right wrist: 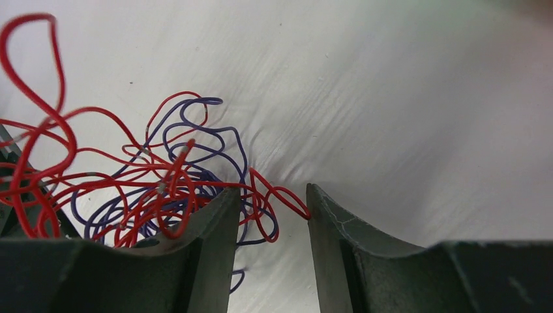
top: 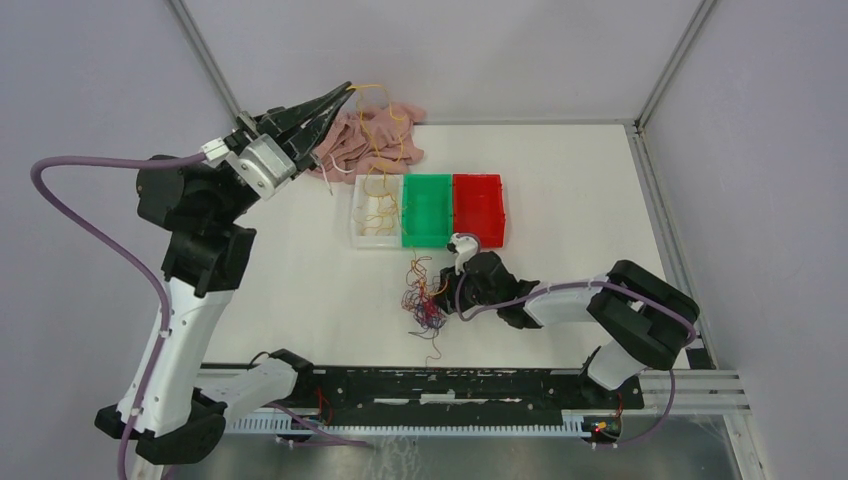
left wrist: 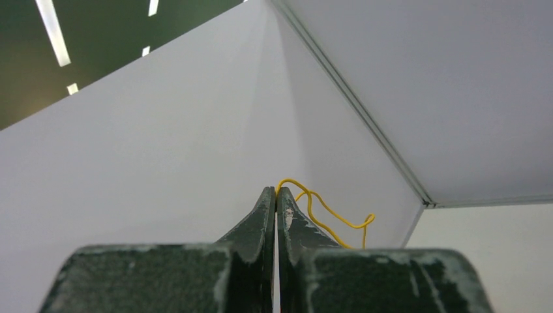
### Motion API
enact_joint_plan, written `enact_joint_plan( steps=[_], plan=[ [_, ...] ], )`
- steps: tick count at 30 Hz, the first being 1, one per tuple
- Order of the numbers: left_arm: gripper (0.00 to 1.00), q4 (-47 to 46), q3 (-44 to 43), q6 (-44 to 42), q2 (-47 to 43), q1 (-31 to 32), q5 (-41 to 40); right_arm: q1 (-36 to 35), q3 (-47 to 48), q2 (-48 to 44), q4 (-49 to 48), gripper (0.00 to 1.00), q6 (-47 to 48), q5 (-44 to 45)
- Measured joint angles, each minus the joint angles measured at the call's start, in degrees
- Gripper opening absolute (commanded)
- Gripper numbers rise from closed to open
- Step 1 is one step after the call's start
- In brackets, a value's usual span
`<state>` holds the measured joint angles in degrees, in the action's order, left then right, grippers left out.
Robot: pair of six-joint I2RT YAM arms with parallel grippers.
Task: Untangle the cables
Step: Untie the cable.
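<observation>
White worktop (top: 580,190), grey walls (top: 480,50). Left hand (top: 345,92), upper left, is closed on a yellow cable (left wrist: 326,215) hanging toward the white bin (top: 378,210). Right hand (right wrist: 270,195) stands open around a red loop (right wrist: 282,191) of the tangle (top: 425,300) at frame centre. Such wires seem light, thin, springy; better pinch one free loop, not the knot.
</observation>
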<state>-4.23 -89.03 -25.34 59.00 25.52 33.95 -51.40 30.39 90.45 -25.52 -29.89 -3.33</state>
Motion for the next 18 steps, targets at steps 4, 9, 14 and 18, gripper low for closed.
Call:
enact_joint_plan(
  steps=[4,9,14,18],
  plan=[
    [0.03,-3.5,-0.2,-1.2,0.5,0.0,-2.6,0.0,-0.9,-0.4,-0.9,0.47,0.2,1.0],
    [0.03,-8.1,-3.3,-2.7,2.7,0.0,-5.8,0.0,-2.2,-0.6,-3.0,0.47,0.2,2.1],
    [0.03,-9.8,-8.8,-4.2,5.5,0.0,-7.0,-0.2,-3.1,-0.8,-4.5,0.47,0.2,3.3],
    [0.03,-10.4,-13.4,-6.0,7.3,0.0,-7.1,-0.3,-3.6,-2.4,-2.6,0.47,0.7,5.0]
  ],
)
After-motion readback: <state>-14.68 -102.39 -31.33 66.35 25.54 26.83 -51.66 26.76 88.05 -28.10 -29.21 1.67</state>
